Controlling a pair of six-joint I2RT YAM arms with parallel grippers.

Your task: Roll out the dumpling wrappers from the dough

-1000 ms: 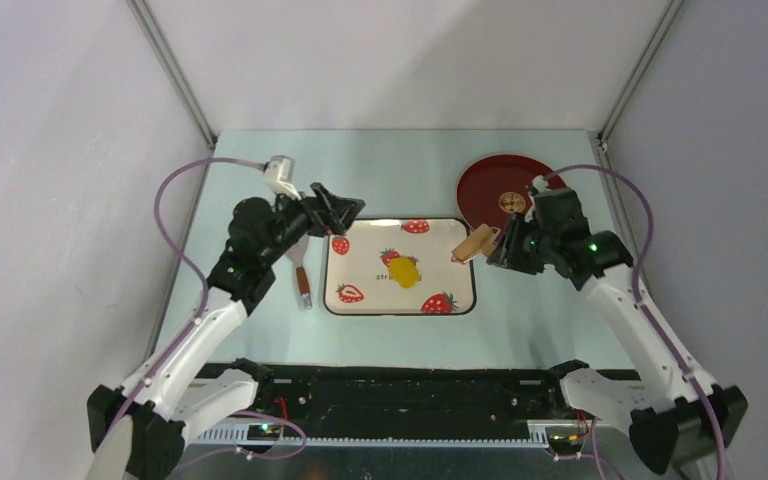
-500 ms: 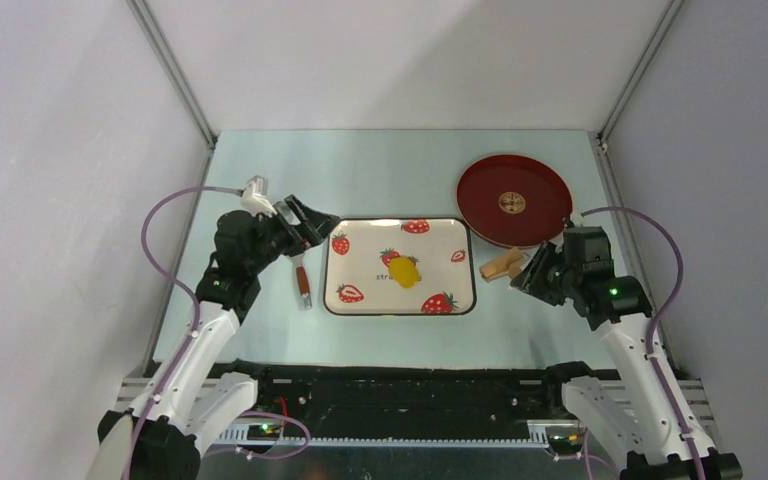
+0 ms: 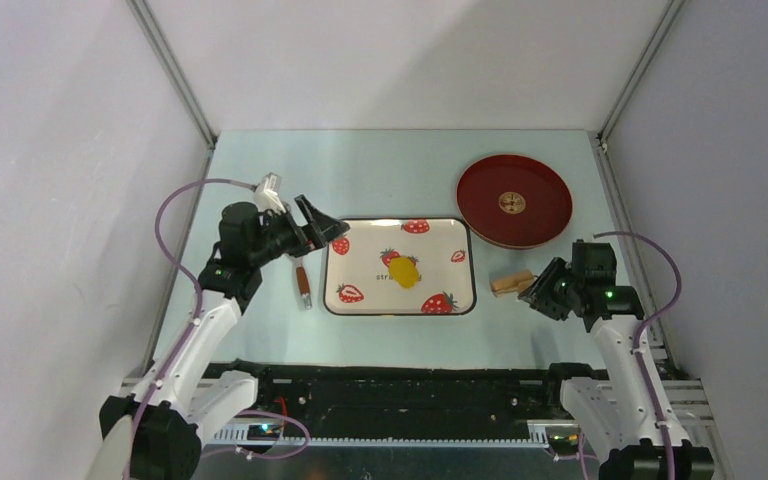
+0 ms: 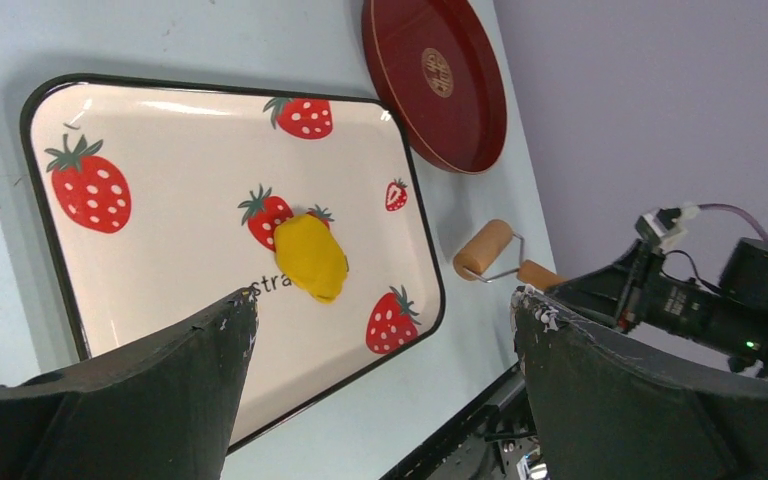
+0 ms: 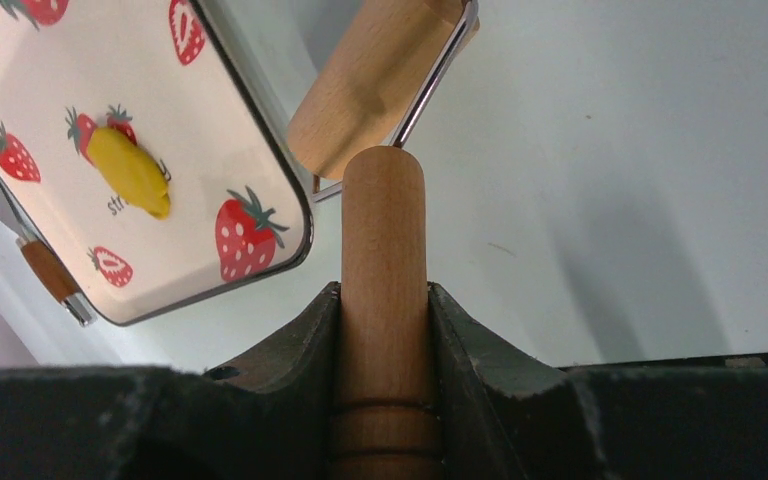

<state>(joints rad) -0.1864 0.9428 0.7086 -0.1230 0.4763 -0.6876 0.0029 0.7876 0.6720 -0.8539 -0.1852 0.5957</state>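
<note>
Right now my right gripper [image 3: 545, 291] is clamped on the handle of the wooden roller [image 3: 506, 283], at 3 o'clock of the strawberry tray [image 3: 438, 262], so I judge the rolling is done. The yellow dough [image 3: 404, 271] sits as a lump at tray centre. Next I'd set the roller down on the table and let go. My left gripper [image 3: 320, 224], jaws wide and empty, hovers at the tray's 9 o'clock. The tabletop [image 3: 390, 170] is pale blue-green and the walls plain grey. A red plate [image 3: 535, 215] at 1 o'clock bears a tan emblem [image 3: 511, 203].

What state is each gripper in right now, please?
Left gripper: open, holding nothing.
Right gripper: shut on the wooden roller, by its handle.
</note>
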